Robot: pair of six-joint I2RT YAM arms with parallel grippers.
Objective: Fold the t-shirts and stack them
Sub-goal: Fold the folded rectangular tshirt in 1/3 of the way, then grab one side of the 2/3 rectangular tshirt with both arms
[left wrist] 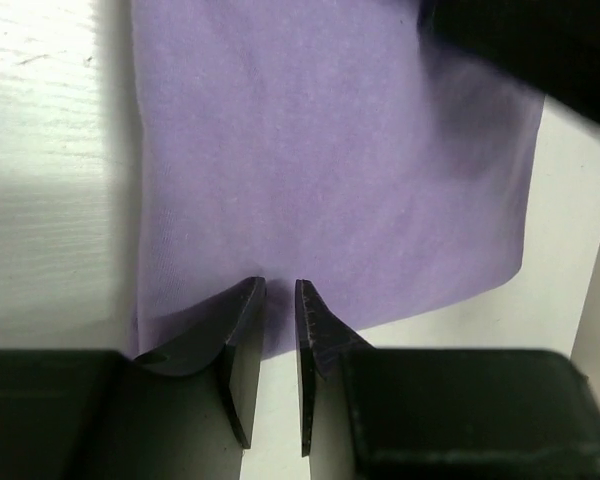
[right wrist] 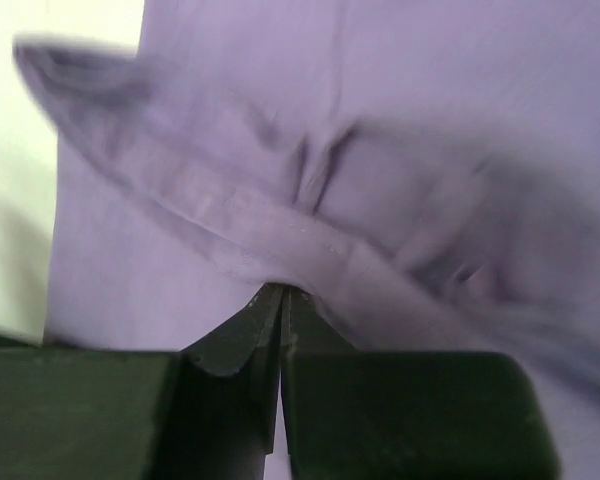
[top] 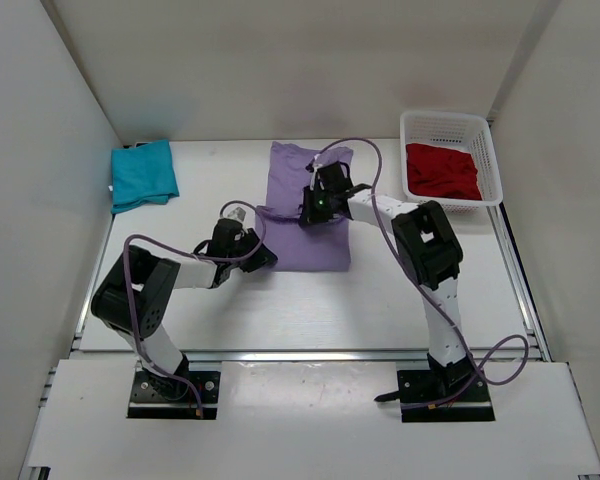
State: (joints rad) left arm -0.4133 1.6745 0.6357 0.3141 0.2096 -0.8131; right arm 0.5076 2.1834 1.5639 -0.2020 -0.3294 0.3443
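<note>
Right pincer [right wrist: 282,300] pinches lavender t-shirt [right wrist: 380,130]; fold edge blurred

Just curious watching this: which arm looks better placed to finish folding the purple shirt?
The right: its end effector already pinches a raised fold of the lavender t-shirt. The left end effector only sits at the hem.

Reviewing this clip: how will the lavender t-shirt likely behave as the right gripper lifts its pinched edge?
The lavender t-shirt is probably floppy: it bunches and creases at the right gripper. Likely light, one pinch raises the fold. It may drag rather than slide cleanly.
</note>
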